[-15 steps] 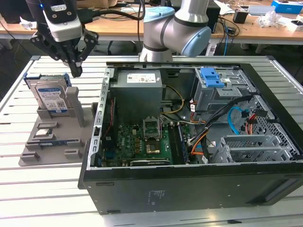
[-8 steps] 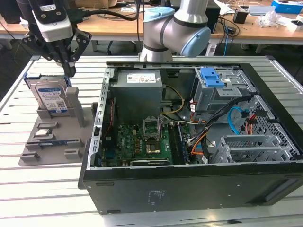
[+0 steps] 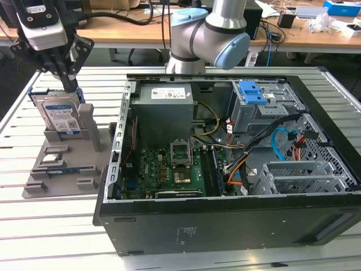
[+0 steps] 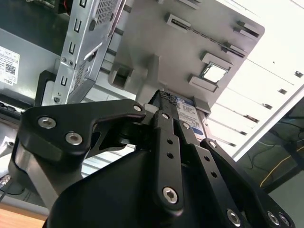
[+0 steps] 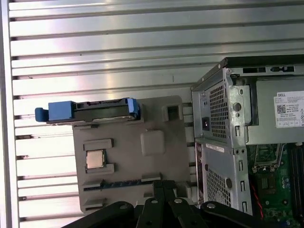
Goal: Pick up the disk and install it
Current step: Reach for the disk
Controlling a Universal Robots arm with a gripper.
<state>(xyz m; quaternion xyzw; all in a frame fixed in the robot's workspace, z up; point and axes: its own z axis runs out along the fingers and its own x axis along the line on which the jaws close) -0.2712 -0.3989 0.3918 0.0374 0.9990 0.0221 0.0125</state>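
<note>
The disk (image 3: pixel 59 116) stands on edge in a slot at the back of a grey holder tray (image 3: pixel 67 172), with its silver face, white-and-blue label and blue rail bracket showing. My gripper (image 3: pixel 71 86) hangs just above the disk's top edge at the exterior view's left, its black fingers drawn together with nothing between them. In the first wrist view the disk (image 5: pixel 90 110) lies apart from my gripper (image 5: pixel 164 185), which hovers over the tray (image 5: pixel 152 156). In the second wrist view the disk (image 4: pixel 190 111) shows just past my fingertips (image 4: pixel 164 114).
A small square silver chip (image 3: pixel 52 158) sits in the tray in front of the disk. The open black computer case (image 3: pixel 225 226) lies to the exterior view's right, with a drive bay and blue latch (image 3: pixel 252 93). The arm's base (image 3: pixel 208 34) rises behind the case.
</note>
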